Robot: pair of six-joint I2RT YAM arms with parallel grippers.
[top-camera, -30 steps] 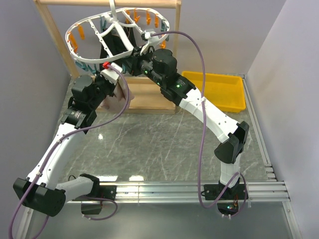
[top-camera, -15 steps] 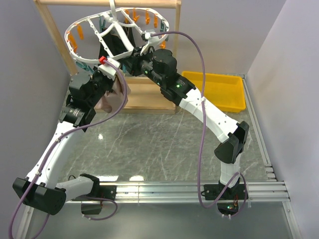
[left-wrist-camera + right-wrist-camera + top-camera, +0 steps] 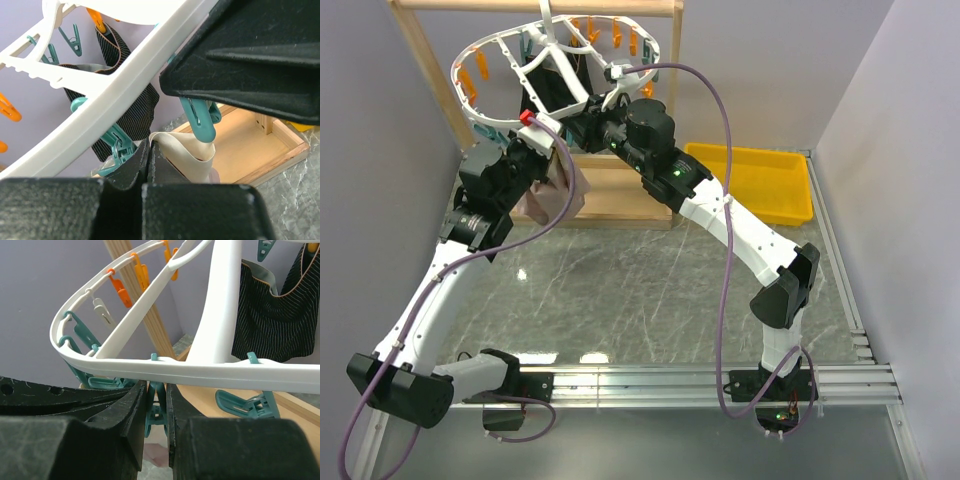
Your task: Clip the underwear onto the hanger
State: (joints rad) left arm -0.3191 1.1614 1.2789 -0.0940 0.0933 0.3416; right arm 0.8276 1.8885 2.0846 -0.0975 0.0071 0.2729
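Left tool [image 3: 149,151] tight on underwear [image 3: 186,151] waistband, garment long axis vertical beneath hanger [image 3: 225,372]; right tool [image 3: 156,390] tight around teal clothespin [image 3: 154,419].

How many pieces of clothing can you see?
2. A black striped garment hangs from the white hanger. The pink underwear is pinched by its waistband in the left gripper, below the hanger's rim. More may hide behind the arms.

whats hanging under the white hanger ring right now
Teal clothespins, orange ones and a black striped garment hang below the hanger. The left claw holds the underwear by its beige waistband beside a teal pin. From the wrist view the rest of it is hidden behind the claw.
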